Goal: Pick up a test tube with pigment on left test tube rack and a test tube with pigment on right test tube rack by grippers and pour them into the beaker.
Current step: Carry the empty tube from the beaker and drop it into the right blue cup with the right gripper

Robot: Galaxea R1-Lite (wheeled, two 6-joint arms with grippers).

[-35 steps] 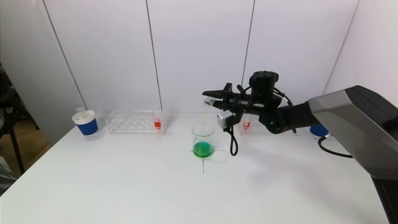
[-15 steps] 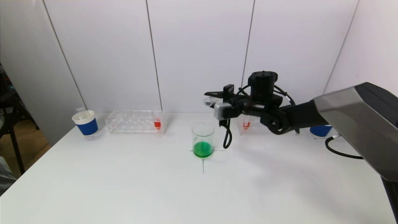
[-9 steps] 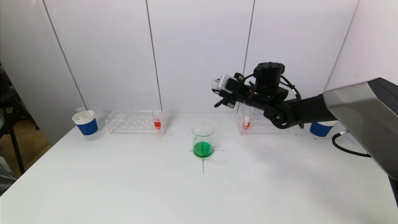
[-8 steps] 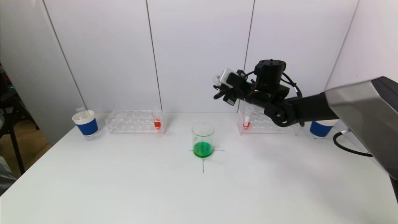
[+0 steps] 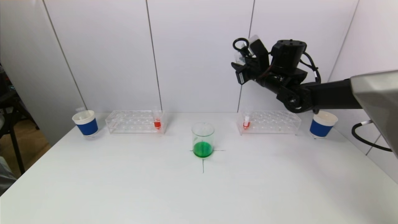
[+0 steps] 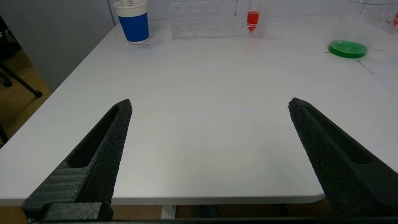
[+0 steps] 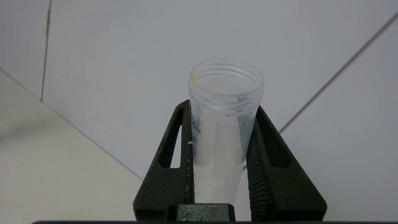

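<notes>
While my right gripper [image 7: 221,161] squeezes an empty tube [image 7: 224,124] high above the right rack [image 5: 269,122], my left gripper [image 6: 210,149], wide open, holds nothing over the near table edge. Green water sits in the beaker [image 5: 203,140], so pouring looks done. Both racks hold red tubes on the white table [image 5: 124,186], by grey walls.

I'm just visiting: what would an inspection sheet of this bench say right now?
Surface: white table, black cross mark under the beaker.
Job's things: beaker holds green liquid; left rack and right rack each hold one red tube.
Cups: blue paper cup by the left rack, another cup by the right.
Grippers: right gripper raised, shut on an emptied test tube; left gripper open, low near the table's front edge.
Cables: black cable by the right arm.
Surroundings: white wall panels.
</notes>
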